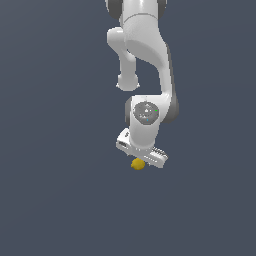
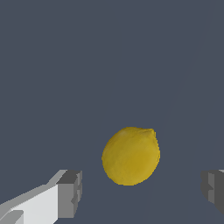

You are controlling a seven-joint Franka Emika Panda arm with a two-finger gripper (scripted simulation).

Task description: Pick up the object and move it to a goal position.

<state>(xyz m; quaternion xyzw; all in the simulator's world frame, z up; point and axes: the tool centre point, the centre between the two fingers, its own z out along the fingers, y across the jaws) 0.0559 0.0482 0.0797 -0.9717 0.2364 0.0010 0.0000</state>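
Observation:
The object, a small yellow lemon-like blob (image 1: 138, 164), lies on the dark grey floor directly under the white arm's hand in the exterior view. The wrist view shows the object (image 2: 131, 155) large and whole, with a small nub at one end. My gripper (image 2: 141, 192) is open, its two grey fingertips (image 2: 70, 192) spread wide to either side of the lemon and not touching it. In the exterior view the gripper (image 1: 142, 161) is visible at the end of the white arm, just above the lemon.
A plain dark grey-blue floor (image 1: 55, 190) fills both views. The white arm (image 1: 145, 55) reaches down from the top of the exterior view. No other object shows.

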